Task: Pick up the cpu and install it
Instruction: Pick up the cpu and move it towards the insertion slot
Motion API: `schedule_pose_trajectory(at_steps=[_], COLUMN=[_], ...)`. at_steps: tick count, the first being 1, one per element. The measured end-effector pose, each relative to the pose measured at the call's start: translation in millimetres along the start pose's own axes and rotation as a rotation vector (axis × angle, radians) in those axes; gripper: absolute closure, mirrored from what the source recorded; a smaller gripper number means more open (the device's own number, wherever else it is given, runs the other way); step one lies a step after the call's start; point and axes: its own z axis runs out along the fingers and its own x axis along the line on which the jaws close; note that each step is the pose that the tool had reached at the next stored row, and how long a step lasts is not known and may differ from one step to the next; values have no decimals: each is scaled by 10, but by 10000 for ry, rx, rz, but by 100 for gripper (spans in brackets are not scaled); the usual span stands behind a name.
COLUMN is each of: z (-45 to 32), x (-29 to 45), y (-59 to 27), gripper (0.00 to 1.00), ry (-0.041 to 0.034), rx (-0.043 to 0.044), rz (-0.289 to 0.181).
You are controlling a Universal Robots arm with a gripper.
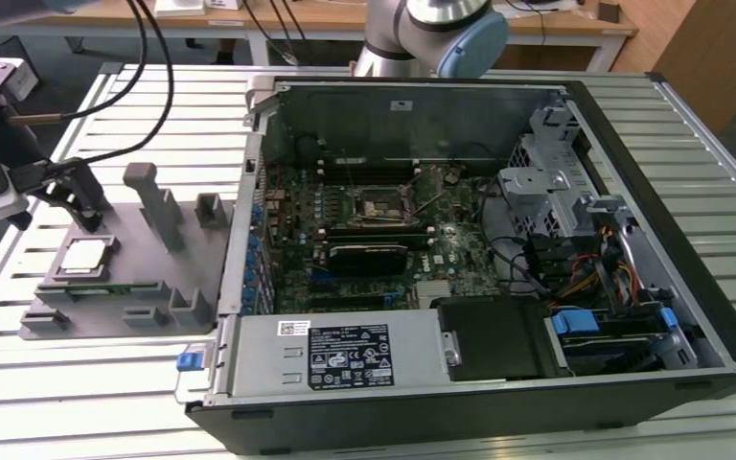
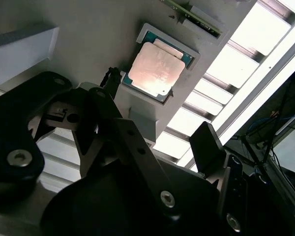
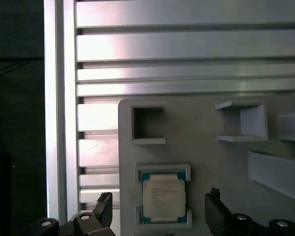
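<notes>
Grey plastic tray (image 1: pixel 138 287): matte, moulded with upright posts and square pockets; sat on the slatted aluminium table (image 1: pixel 74 383), at the exterior view's left of the case.
Tray nest: shallow, square, low-walled; held the cpu (image 1: pixel 83 257) lying flat with its pale metal top up.
Slot beside nest: held a narrow green strip (image 2: pixel 194 17).
Black case (image 1: pixel 675 192): lay open on its side; held a green motherboard (image 1: pixel 458 251) with a square socket frame (image 1: pixel 381 203) near its middle, a grey metal box (image 1: pixel 342 355) along the near edge, and bundled cables (image 1: pixel 573 261).
Cpu surface: smooth, dull silver, with a thin teal rim in both wrist views.
Gripper (image 1: pixel 49 206): black, with angular fingers; spread wide, gripped nothing; hung over the tray's far end.
Cpu against gripper (image 3: pixel 160 209): in the first wrist view, lay between the two fingertips, apart from both; in the second wrist view, lay just beyond the tips. Could not tell the height above the chip.
</notes>
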Motion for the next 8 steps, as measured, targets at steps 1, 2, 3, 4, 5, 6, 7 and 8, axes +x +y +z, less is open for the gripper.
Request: schedule_pose_trajectory(at_steps=[1, 2, 3, 4, 5, 6, 7, 8], z=[16, 34, 51, 66, 79, 92, 106, 117], x=[0, 1, 1, 1, 1, 1, 1, 1], y=[-1, -2, -4, -6, -8, -11, -13, -19], gripper=[17, 17, 17, 17, 17, 17, 18, 18], ry=[-1, 0, -1, -1, 0, 0, 0, 1], rx=[1, 1, 1, 1, 1, 1, 1, 1], rz=[14, 18, 19, 20, 19, 18, 19, 18])
